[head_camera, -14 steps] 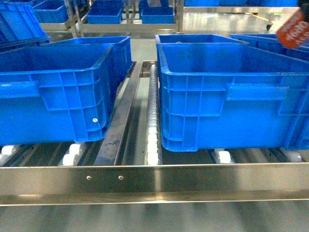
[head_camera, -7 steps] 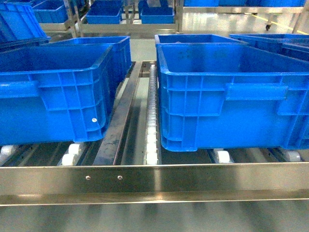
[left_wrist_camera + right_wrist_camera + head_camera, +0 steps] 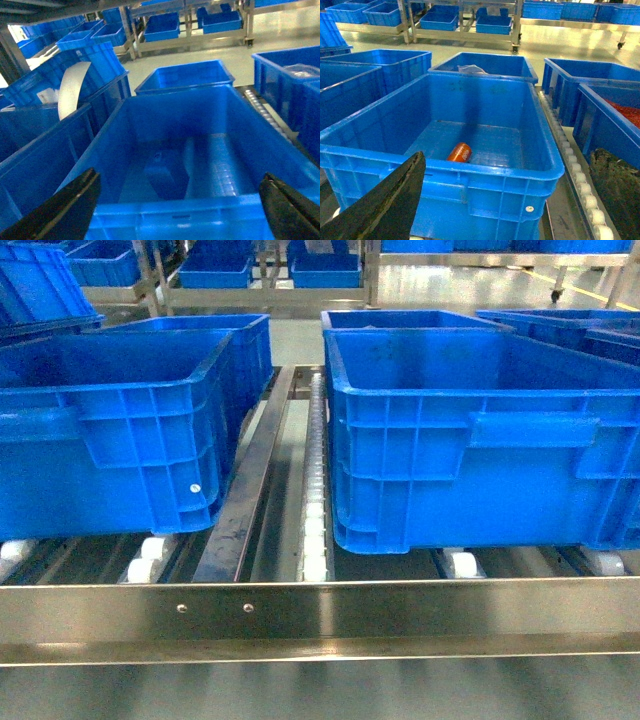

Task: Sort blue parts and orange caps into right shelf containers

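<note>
The left gripper [image 3: 180,210] is spread wide, with one dark finger [image 3: 60,212] at the lower left corner and the other at the lower right. Between and beyond them stands a large blue crate [image 3: 175,217], seen from above its near rim. Its floor is in shadow, but a blue part can be made out there. A second blue crate [image 3: 185,77] stands directly behind it. A row of white rollers [image 3: 267,115] runs along the right side. More blue crates lie to the left, one holding a curved white sheet [image 3: 70,90]
</note>
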Available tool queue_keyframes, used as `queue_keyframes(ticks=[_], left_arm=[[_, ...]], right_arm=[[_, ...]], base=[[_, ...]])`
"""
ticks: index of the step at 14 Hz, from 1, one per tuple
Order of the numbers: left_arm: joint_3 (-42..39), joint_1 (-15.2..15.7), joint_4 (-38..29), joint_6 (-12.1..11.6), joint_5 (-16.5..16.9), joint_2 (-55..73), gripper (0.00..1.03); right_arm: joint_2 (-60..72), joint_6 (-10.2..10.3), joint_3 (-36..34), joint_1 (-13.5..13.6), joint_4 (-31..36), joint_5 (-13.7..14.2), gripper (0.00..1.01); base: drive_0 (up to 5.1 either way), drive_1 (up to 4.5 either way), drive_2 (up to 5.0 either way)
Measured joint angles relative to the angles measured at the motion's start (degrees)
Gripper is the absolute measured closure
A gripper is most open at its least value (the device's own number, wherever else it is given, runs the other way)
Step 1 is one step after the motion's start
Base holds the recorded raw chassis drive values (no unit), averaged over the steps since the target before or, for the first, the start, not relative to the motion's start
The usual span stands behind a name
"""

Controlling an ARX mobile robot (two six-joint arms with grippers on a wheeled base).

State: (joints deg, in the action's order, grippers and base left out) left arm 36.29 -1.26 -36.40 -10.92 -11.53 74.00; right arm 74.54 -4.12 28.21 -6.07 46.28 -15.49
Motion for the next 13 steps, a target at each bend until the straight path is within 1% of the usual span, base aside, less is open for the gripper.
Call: queue_keyframes(ticks=[1, 2, 3, 4, 5, 7, 8, 9, 10, 11, 12, 13], left_arm=[[-3.50, -0.42, 2.56, 0.85, -0.68, -7.89, 0.03], [-5.42, -0.39, 3.04, 1.92, -2.01, -11.93, 0.05], [-7.26, 0.33, 4.68, 3.15, -2.38, -15.80, 0.06], [-9.16, 0.98, 6.84, 4.81, -0.68, -18.97, 0.08], [-11.08, 1.66, 7.98, 6.36, 2.05, -21.53, 0.14], [-13.92, 1.86, 7.65, 8.13, 6.58, -24.09, 0.23], [-14.82, 1.79, 7.52, 8.44, 8.37, -24.50, 0.26], [-16.72, 1.33, 7.04, 9.27, 10.93, -25.49, 0.36], [-20.79, 1.01, 6.82, 9.75, 11.74, -27.23, 0.54], [-23.50, 1.36, 6.29, 10.51, 11.34, -30.82, 0.74], [-25.68, 1.31, 6.38, 10.54, 11.50, -33.57, 0.92], [-30.80, 1.27, 9.53, 10.73, 11.52, -41.48, 1.01]], right_arm=[[0.00, -0.02, 0.00, 0.04, -0.02, 0.00, 0.03], [0.00, 0.00, 0.00, 0.04, 0.00, 0.00, 0.03], [0.00, 0.00, 0.00, 0.04, -0.04, 0.02, 0.03], [-0.13, 0.44, -0.04, 0.26, -0.20, 1.77, 0.06], [-0.61, 1.20, -0.61, 0.94, 0.26, 5.22, 0.11], [-2.25, 2.12, -2.73, 1.33, 0.81, 9.07, 0.20], [-3.17, 2.43, -3.87, 1.68, 1.01, 10.03, 0.24], [-5.40, 2.89, -6.49, 2.14, 1.33, 10.95, 0.33], [-8.50, 3.26, -10.40, 2.71, 1.46, 12.15, 0.51], [-12.22, 3.50, -14.03, 5.90, 1.31, 15.28, 0.71], [-15.69, 3.52, -16.57, 6.36, 0.68, 15.32, 0.89], [-26.03, 3.72, -22.34, 6.05, -4.26, 15.54, 0.99]], base=[[0.0, 0.00, 0.0], [0.0, 0.00, 0.0], [0.0, 0.00, 0.0], [0.0, 0.00, 0.0], [0.0, 0.00, 0.0], [0.0, 0.00, 0.0], [0.0, 0.00, 0.0], [0.0, 0.00, 0.0], [0.0, 0.00, 0.0], [0.0, 0.00, 0.0], [0.0, 0.00, 0.0], [0.0, 0.00, 0.0]])
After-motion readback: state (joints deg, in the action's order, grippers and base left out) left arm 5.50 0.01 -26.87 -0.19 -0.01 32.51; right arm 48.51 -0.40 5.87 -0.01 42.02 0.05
